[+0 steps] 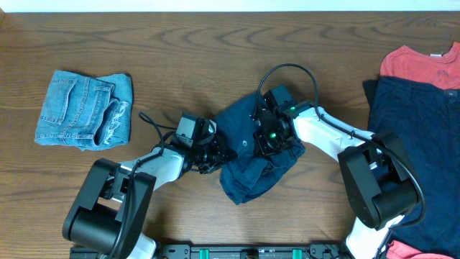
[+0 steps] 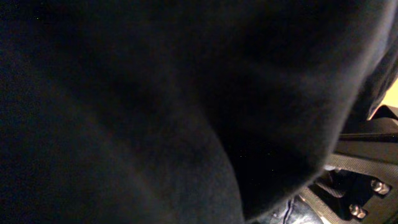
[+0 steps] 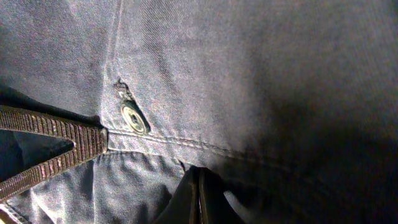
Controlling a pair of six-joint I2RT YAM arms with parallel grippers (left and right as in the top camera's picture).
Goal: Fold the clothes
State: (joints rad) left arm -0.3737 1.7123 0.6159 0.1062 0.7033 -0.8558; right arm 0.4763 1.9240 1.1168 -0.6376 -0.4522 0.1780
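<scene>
Starting overhead: crumpled navy shorts (image 1: pixel 251 169) lie mid-table (image 1: pixel 215 43), partly folded, with the fabric bunched and creased. The left gripper (image 1: pixel 215 157) is at the heap's left edge, its tip on or just under the cloth border. Can't tell the jaw state from here because the fingers are lost against dark fabric. The right gripper (image 1: pixel 267 140) sits on top of the same shorts, upper middle of the heap, nose down into the cloth. Its jaws are also unreadable from above. Denim shorts (image 1: pixel 83 109) are at far left, folded into a compact rectangle, well apart from both arms. A red T-shirt (image 1: pixel 417 63) is at the far right edge, with a second navy garment (image 1: pixel 424 144) lying flat and overlapping its lower part.

Left wrist: the view is almost fully blocked by dark cloth (image 2: pixel 155 106) right against the lens. Only a bit of gripper hardware with screws (image 2: pixel 364 199) shows bottom right. The fingertips aren't visible, so the jaw state can't be told.

Right wrist: close on the navy fabric (image 3: pixel 261 81), seam and stitching sharp. A metal button (image 3: pixel 132 117) sits on the waistband seam. One ribbed finger (image 3: pixel 62 134) lies at left, against the cloth just beside the button. A dark shape at bottom centre is unclear, so I can't tell if the jaws are spread or pinching.
</scene>
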